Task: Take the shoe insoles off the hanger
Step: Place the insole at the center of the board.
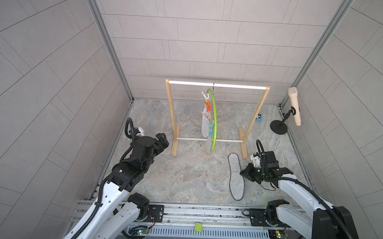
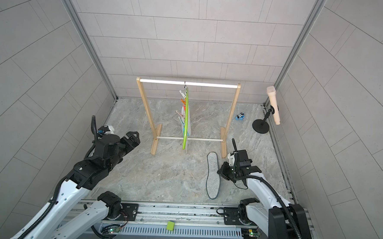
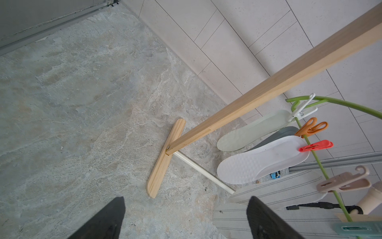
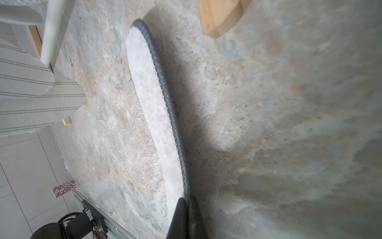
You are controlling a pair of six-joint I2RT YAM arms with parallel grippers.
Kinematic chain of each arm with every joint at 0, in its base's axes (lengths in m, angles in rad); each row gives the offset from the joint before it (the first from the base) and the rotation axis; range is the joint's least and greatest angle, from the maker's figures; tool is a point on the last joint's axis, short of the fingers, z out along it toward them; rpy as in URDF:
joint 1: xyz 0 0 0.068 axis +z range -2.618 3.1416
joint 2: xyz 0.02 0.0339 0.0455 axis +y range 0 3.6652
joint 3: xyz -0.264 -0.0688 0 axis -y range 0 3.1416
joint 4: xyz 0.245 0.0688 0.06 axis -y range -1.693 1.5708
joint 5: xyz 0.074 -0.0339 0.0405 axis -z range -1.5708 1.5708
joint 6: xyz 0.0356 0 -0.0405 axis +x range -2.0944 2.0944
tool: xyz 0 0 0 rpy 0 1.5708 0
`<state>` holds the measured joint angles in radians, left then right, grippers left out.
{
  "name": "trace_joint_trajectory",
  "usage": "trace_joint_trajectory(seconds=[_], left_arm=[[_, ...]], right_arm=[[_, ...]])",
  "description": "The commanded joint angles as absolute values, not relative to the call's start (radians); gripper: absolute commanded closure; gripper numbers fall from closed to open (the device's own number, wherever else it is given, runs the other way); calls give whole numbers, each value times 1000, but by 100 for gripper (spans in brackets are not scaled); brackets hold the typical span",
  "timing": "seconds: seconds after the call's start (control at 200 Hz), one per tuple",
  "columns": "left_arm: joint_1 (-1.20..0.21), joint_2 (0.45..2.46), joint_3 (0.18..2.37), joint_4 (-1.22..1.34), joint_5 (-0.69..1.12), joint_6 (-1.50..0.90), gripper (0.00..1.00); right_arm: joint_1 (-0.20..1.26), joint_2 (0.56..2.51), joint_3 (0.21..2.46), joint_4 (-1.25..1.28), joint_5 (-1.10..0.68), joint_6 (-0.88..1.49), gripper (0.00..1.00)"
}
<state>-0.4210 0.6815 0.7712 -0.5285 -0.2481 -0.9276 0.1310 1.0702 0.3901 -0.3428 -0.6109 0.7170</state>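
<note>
Felt insole [image 1: 236, 176] on the floor [image 1: 183, 169]; five insoles [image 3: 260, 161] clipped to the hanger [image 1: 214, 116].
The right gripper [image 4: 187, 203] is closed on the felt insole's black edge, by the rack's [image 1: 171, 105] right foot. The left gripper [image 3: 186, 198] gapes wide and empty near the left foot. The hanger, hooked on the rack, holds mint, grey, dotted and two striped ones.

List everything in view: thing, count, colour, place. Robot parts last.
rack: one, wood with white rods, middle of table
hanger: one, lime green, hooked on rack's top rod
clothespins: several, mixed colours, along hanger
hanging insoles: five, mint, dark grey, white dotted, two striped, clipped to hanger
grey felt insole: one, black-edged, flat on table
microphone prop: one, cream on black stand, far right corner
small blue object: one, beside microphone prop
left gripper: one, black, open, near rack
right gripper: one, black, shut on grey felt insole's edge
</note>
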Motion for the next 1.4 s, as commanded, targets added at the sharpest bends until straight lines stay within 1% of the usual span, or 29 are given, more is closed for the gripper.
trace_joint_trajectory(seconds=[0.0,0.27,0.51,0.56,0.881,1.086,1.236,1.396], left_arm=[[-418,678,761,-529,-258,-948,4],[-420,675,758,-536,-257,-957,4],[-420,691,765,-535,-253,-957,4],[-420,694,766,-535,-251,-956,4],[-420,715,780,-543,-238,-953,3],[-420,720,782,-552,-234,-953,0],[-420,717,779,-553,-210,-917,0],[-420,695,728,-481,-133,-831,0]], right_arm=[[137,1113,418,-305,-574,697,100],[137,1216,464,-341,-553,626,100],[137,1253,475,-359,-518,603,100],[137,1259,475,-362,-517,598,94],[137,1257,505,-406,-487,569,74],[137,1248,517,-436,-482,553,70],[136,1171,542,-504,-486,540,63],[136,1041,613,-609,-481,538,54]])
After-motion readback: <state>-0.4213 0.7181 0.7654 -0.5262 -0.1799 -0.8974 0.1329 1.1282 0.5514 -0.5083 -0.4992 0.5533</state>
